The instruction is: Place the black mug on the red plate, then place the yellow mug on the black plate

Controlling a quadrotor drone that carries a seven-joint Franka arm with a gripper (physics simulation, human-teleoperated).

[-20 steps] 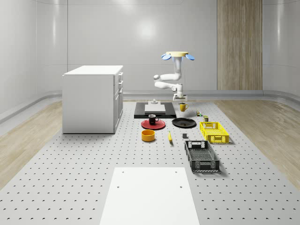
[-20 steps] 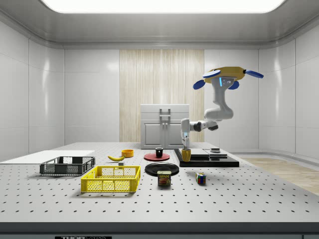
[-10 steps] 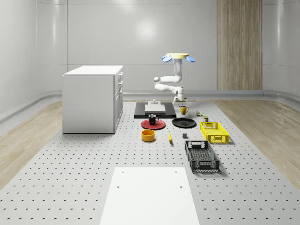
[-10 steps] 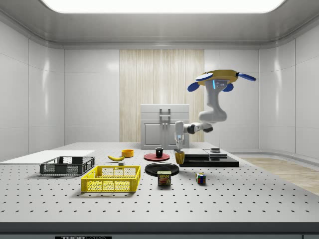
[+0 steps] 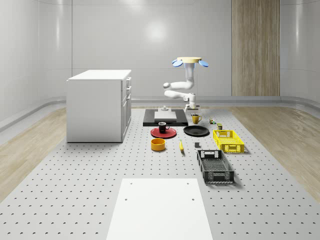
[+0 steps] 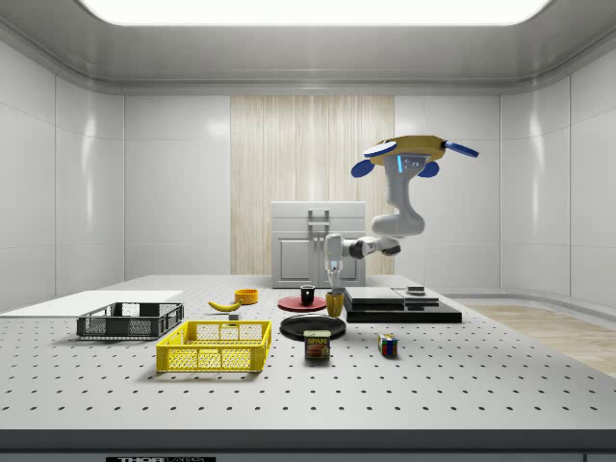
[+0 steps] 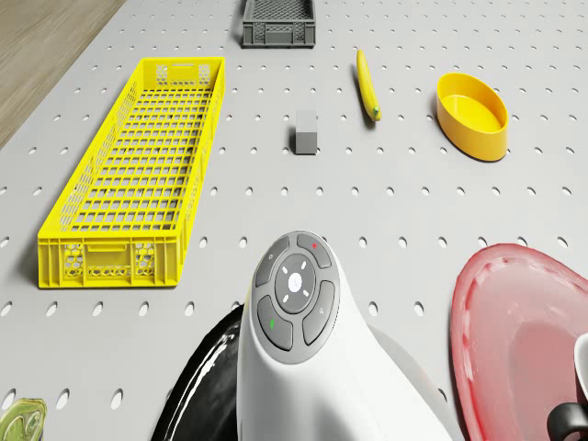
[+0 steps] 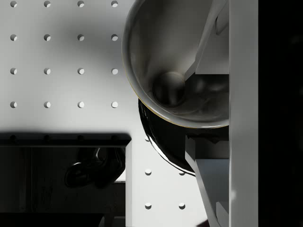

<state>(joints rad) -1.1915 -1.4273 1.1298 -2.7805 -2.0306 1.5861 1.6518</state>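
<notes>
Hovering above the far end of the counter (image 5: 75, 200), the drone (image 6: 414, 152) hangs its arm down so that the pincer (image 6: 333, 287) grasps the yellow mug (image 6: 334, 304) by its rim. In the wrist view one finger (image 8: 208, 42) reaches inside the mug's pale interior, and much of the mug is cut off behind the pincer's body. The mug is upright, mouth upward, carried just above the far edge of the black plate (image 6: 312, 327); in the whole-scene view its handle points to that view's right. The black mug (image 5: 162, 127) stands upright on the red plate (image 5: 163, 133), handle toward the whole-scene view's right. In the drone view the arm hides most of the black plate.
</notes>
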